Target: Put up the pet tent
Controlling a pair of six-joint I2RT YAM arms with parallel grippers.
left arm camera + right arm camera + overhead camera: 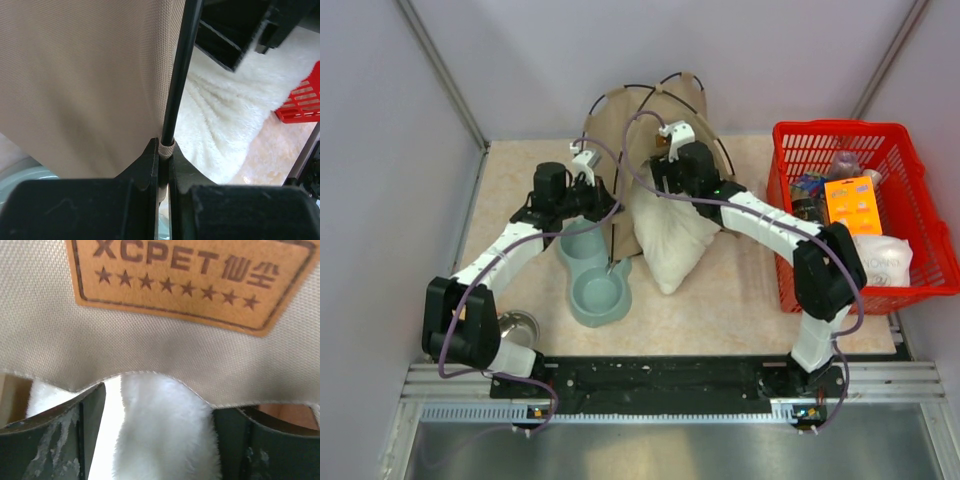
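Tent (612, 122) half-raised: left end effector (164, 150) clenches a pole (180, 75) partway along; right end effector (157, 401) gapes around pillow (165, 440). Pole could slip from that narrow pinch, collapsing everything.

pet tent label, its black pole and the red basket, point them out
label (185, 290): right wrist view, middle of the patch
black pole (179, 75): left wrist view, mid-shaft
red basket (840, 128): top external view, far rim

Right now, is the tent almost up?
Partly. The pet tent is half up, fabric slack, poles bowed. In hand: the left gripper pinches a black pole partway along; the right gripper is open at the hem under the brown label, cream pillow between its fingers. Still to do, probably: stand the frame square.
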